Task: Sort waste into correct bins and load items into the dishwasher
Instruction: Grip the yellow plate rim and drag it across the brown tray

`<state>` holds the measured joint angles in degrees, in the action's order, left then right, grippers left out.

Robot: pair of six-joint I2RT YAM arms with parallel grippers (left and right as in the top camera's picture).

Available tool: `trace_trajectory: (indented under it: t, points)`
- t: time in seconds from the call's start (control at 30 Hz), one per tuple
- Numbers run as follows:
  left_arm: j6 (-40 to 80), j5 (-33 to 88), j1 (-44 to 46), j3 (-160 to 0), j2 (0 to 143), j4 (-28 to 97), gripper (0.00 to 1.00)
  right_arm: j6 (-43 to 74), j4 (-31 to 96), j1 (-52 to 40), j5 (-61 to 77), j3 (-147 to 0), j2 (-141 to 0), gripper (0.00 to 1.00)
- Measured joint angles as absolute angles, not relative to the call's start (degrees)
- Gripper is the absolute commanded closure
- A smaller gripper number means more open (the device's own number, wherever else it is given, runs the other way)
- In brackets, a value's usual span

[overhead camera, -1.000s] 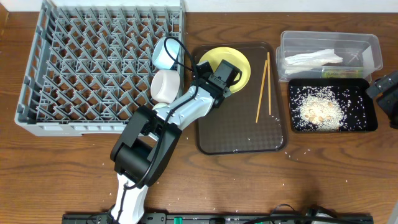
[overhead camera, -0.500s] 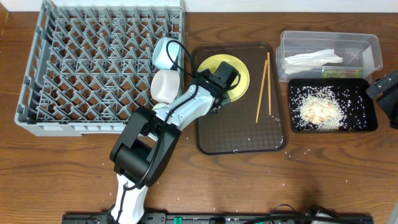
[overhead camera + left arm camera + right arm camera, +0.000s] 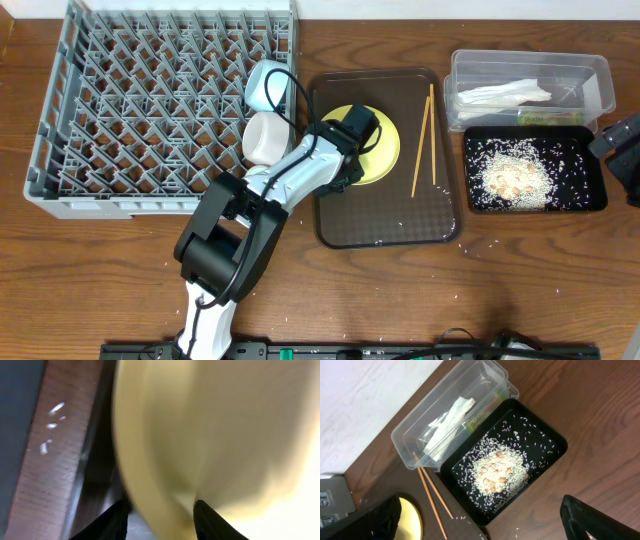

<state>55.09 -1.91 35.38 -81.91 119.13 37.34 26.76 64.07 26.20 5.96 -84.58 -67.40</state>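
My left gripper (image 3: 352,137) is part open around the rim of the round yellow plate (image 3: 380,150), which lies over the brown serving tray (image 3: 385,225). In the left wrist view the plate (image 3: 210,425) fills the frame, its rim between my fingers (image 3: 162,520). The chopsticks (image 3: 424,140) lie on the tray, right of the plate. A light-blue bowl (image 3: 265,85) and a white bowl (image 3: 266,138) sit at the right edge of the grey dish rack (image 3: 150,110). My right gripper (image 3: 622,145) is open and empty at the far right (image 3: 480,520).
The clear tub (image 3: 600,75) holds the white napkin (image 3: 445,422) and the yellow-green wrapper (image 3: 477,420). The black tray (image 3: 555,440) in front of it holds rice and scraps (image 3: 500,470). Loose rice grains lie on the table near the front edge.
My left gripper has drawn the yellow plate from the back of the brown tray toward its middle. The right arm has not moved.
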Motion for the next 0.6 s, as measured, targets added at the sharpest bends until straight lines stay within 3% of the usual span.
trace_trajectory:
  t: [0.17,0.4,0.6]
  points:
    - [55.2,-2.0,35.4,-81.9,119.2,32.8,0.63,26.8,64.1,26.2,6.0,-84.6,-67.4,0.01]
    - [55.7,-1.9,35.4,-81.6,119.3,31.9,0.92,26.8,64.1,26.2,6.0,-84.6,-67.4,0.01]
    - [54.7,-1.9,35.4,-81.6,119.3,31.2,0.93,26.8,64.1,26.2,6.0,-84.6,-67.4,0.01]
